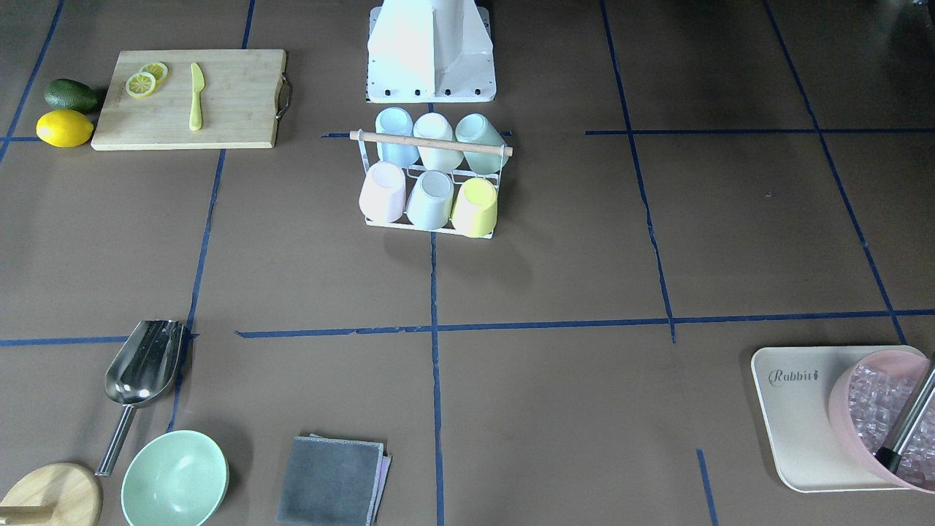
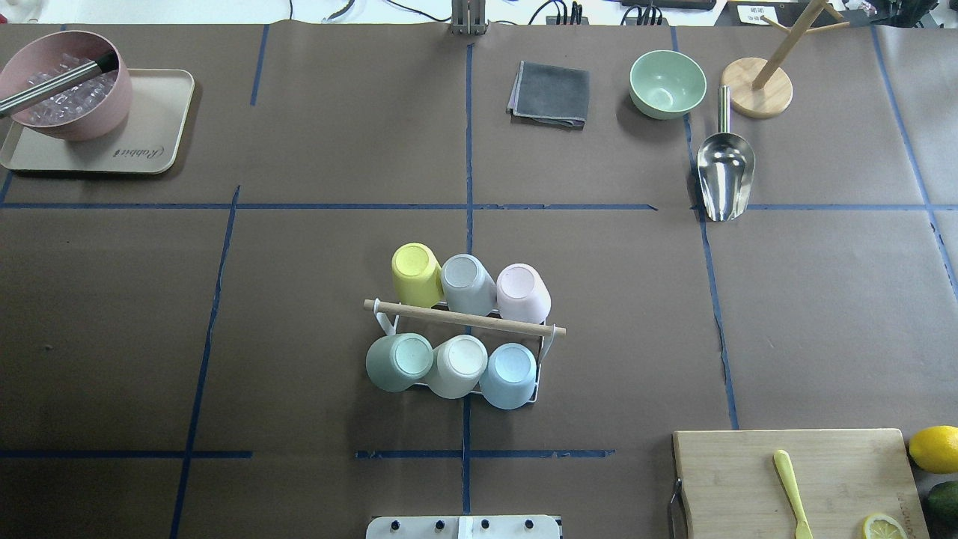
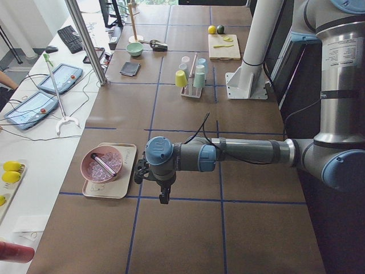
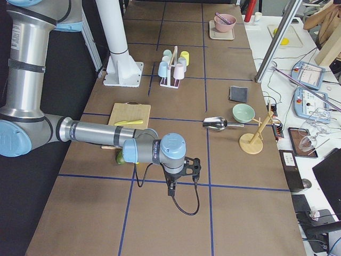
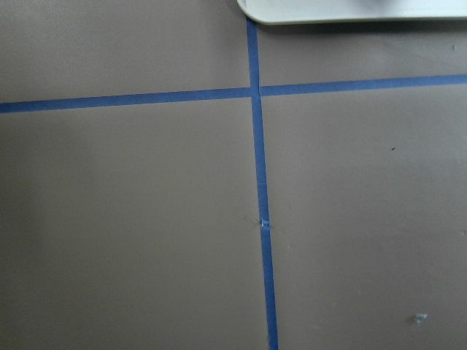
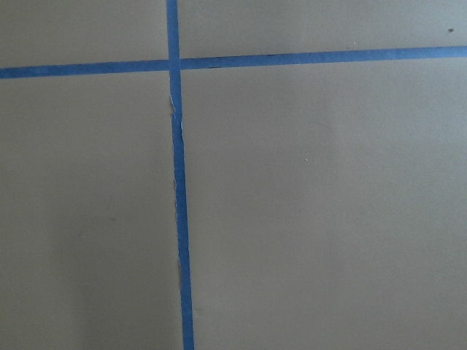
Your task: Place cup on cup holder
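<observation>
The cup holder (image 2: 464, 317) stood at the middle of the table, just in front of the robot's base, with its wooden rod running across the top. Every prong looked taken. The yellow cup (image 2: 416, 274), grey cup (image 2: 467, 283) and pink cup (image 2: 522, 292) sat mouth-down in the holder's far row. The green cup (image 2: 399, 361), cream cup (image 2: 458, 364) and blue cup (image 2: 510, 374) filled the row nearer the robot, and each cup leaned outward from the rod. No loose cup showed anywhere around the holder, so by my judgement the placing was finished.

Both arms were well apart from the cup holder, one toward each end of the table. The left gripper (image 3: 164, 197) hung over bare paper near the tray (image 2: 161, 112) that carried the pink bowl (image 2: 105, 112). The right gripper (image 4: 172, 191) hung over bare paper out past the cutting board (image 2: 733, 479). I could not tell whether either was spread or closed, since only the side cameras caught them and the wrist views showed nothing but paper and blue tape. Neither appeared to carry a cup.

If another cup did have to go on, the sound way would be to confirm a free prong first. The cup should then come in from the outer side, clear of the rod, mouth-down and tilted to the prong's lean. The neighbours were crowded, so it should be let go only once it was seated.
</observation>
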Robot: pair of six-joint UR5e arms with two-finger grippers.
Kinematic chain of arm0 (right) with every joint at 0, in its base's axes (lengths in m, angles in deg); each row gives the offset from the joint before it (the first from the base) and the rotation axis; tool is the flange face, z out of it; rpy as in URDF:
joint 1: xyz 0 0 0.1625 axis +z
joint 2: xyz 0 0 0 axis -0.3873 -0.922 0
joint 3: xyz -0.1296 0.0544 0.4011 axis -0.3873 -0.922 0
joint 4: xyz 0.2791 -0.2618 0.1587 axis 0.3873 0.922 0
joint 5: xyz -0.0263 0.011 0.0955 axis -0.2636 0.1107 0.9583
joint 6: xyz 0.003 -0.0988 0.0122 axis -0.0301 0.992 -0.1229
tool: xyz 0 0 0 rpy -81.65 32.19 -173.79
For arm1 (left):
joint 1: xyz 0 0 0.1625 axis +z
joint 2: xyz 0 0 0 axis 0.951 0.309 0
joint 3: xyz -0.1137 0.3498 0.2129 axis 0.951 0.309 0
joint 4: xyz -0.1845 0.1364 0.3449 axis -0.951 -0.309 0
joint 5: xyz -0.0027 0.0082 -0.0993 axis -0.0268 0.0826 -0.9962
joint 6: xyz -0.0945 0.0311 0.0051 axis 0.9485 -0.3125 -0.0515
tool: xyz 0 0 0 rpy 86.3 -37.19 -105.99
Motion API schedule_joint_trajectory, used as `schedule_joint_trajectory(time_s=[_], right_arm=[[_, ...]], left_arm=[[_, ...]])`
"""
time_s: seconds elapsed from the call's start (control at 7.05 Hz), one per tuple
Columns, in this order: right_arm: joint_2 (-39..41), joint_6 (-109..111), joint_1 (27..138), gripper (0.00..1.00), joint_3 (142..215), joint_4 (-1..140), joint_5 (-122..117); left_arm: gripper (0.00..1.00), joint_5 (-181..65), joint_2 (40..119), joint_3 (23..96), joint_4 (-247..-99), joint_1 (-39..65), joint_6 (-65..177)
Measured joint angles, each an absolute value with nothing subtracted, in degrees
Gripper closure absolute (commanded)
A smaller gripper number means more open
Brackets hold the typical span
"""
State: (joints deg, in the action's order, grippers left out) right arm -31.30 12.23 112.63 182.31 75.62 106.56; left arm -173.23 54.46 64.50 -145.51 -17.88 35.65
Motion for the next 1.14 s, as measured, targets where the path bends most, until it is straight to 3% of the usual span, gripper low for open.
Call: schedule_joint_trajectory(time_s=[1.14], right_arm=[[-31.5, 12.2, 112.6, 0.0, 182.1, 75.3, 106.5]], left_arm=[[0.0, -171.0, 54.2, 64.2, -141.6, -21.0, 32.7]])
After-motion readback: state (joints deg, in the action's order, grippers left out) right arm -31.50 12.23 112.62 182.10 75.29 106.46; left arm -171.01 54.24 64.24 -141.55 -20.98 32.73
